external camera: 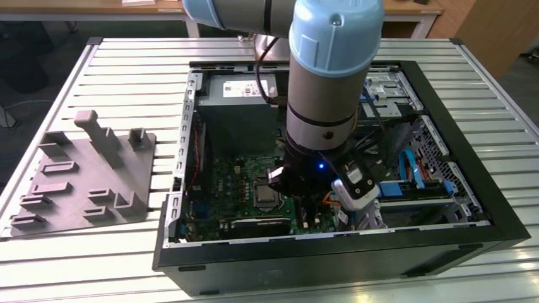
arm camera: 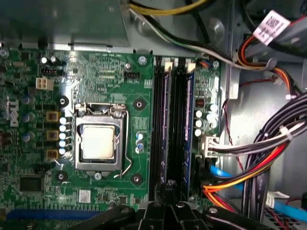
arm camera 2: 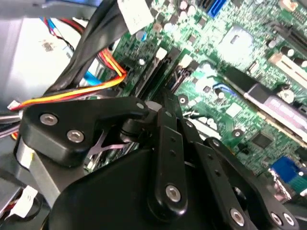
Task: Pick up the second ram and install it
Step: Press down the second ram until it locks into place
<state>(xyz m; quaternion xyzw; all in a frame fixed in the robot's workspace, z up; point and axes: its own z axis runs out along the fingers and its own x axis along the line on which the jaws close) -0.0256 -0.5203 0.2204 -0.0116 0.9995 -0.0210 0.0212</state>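
Note:
The second ram [arm camera: 165, 124] shows edge-on as a thin dark stick standing in a long black slot of the green motherboard [arm camera: 105, 72], beside the processor socket [arm camera: 98, 141]. Another stick [arm camera: 190, 120] stands in a neighbouring slot. My gripper [arm camera: 168, 188] is over the near end of the second ram, fingers drawn together with no gap. Whether the tips press on the stick is hidden by the linkage. In the second wrist view the gripper [arm camera 2: 163, 96] narrows to a point at the slots [arm camera 2: 154, 72]. In the exterior view the arm [external camera: 324, 95] reaches down into the open computer case [external camera: 337, 252].
A bundle of black, red, yellow and orange cables [arm camera: 259, 153] runs close beside the slots. The power supply [external camera: 240, 95] and drive cage [external camera: 421, 183] crowd the case. A grey moulded fixture tray [external camera: 84, 183] lies on the slatted table at the exterior view's left.

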